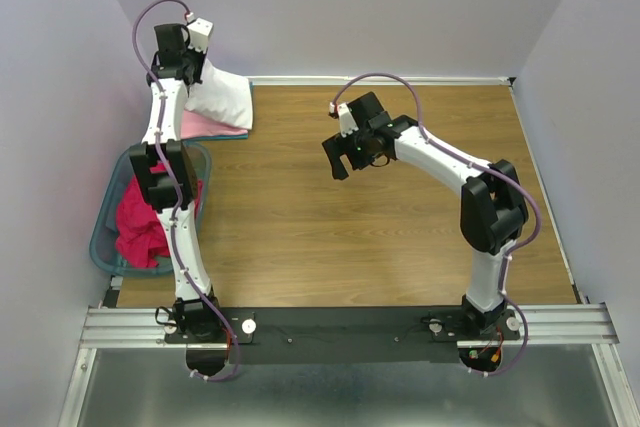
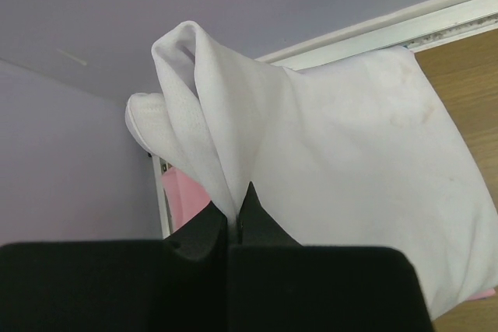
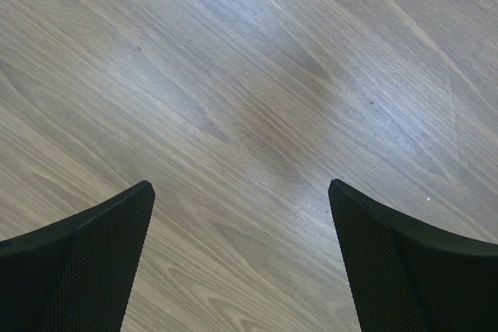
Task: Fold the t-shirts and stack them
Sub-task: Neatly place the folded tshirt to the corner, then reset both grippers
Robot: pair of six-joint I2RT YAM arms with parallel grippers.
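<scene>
The left gripper (image 2: 237, 209) is clamped together on a pinch of the white t-shirt (image 2: 350, 161). A raised fold of cloth runs up from between its jaws, and the rest of the garment drapes down onto the far left corner of the table (image 1: 350, 227). Under it lies the pink t-shirt (image 1: 205, 128), its edge showing on the near side, so the white one sits on top where the stack is forming. The step in hand looks like finishing the fold of the white shirt over the pink one. To do it well, the arm should probably carry the held edge low and across in one smooth sweep. It should keep the cloth taut enough not to bunch, line its edges up with the shirt beneath, and let go only once the fold lies flat. Too hard a pull could drag both shirts. The right gripper (image 3: 240, 192) hangs with its jaws wide apart over bare wood at mid-table, holding nothing, and could pin the cloth down. The magenta-red t-shirt (image 1: 140, 222) lies crumpled in the teal basket (image 1: 105, 247).
</scene>
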